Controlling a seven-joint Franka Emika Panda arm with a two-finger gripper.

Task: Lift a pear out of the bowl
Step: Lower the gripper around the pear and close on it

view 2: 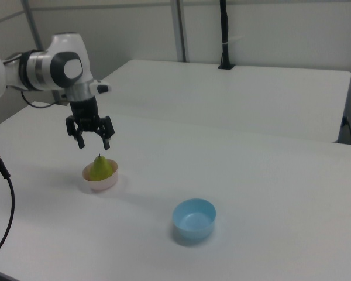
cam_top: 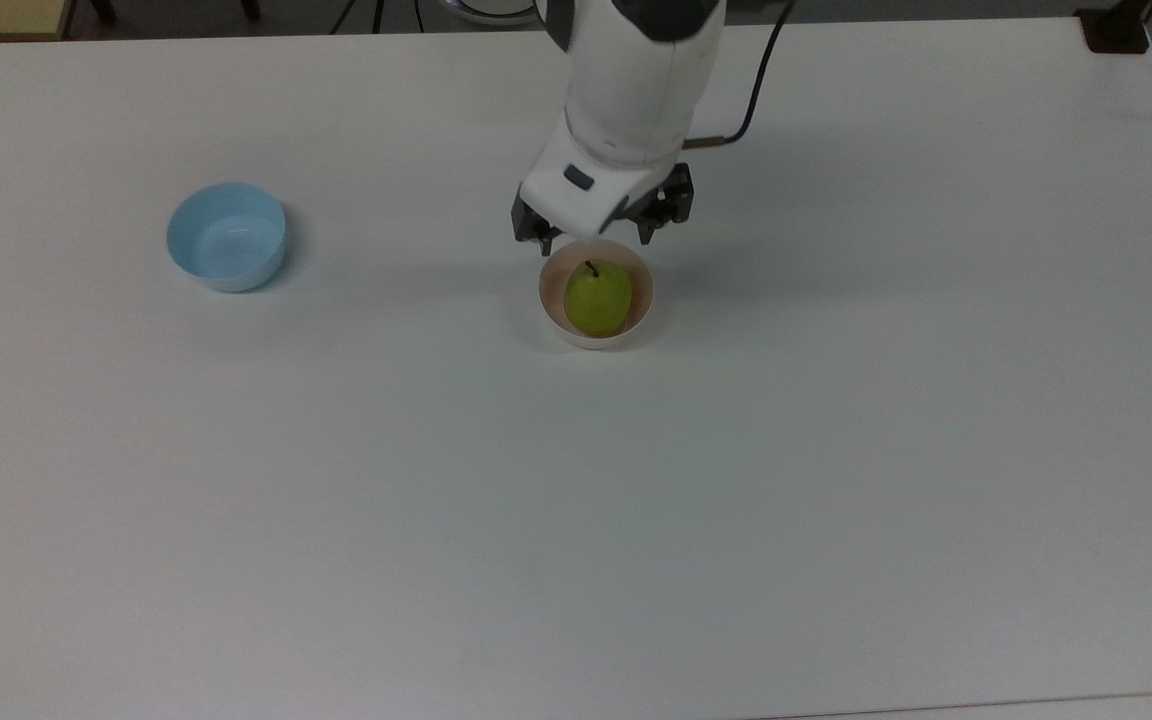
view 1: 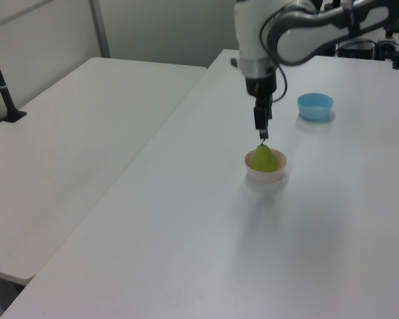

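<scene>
Top view, pear [cam_top: 597,298] in bowl [cam_top: 644,300]

I am hanging my gripper [view 1: 261,131] straight down over the white table [view 1: 186,226], with my fingertips just above the dark stem of the pear [view 1: 265,158]. The pear is sitting upright in the pink bowl [view 1: 266,174], filling most of it. From the bowl, the light blue bowl [view 1: 315,106] is lying at about nine o'clock, well apart. My white arm is reaching in from twelve o'clock. A second white table [view 1: 73,146] is standing at six o'clock.
</scene>
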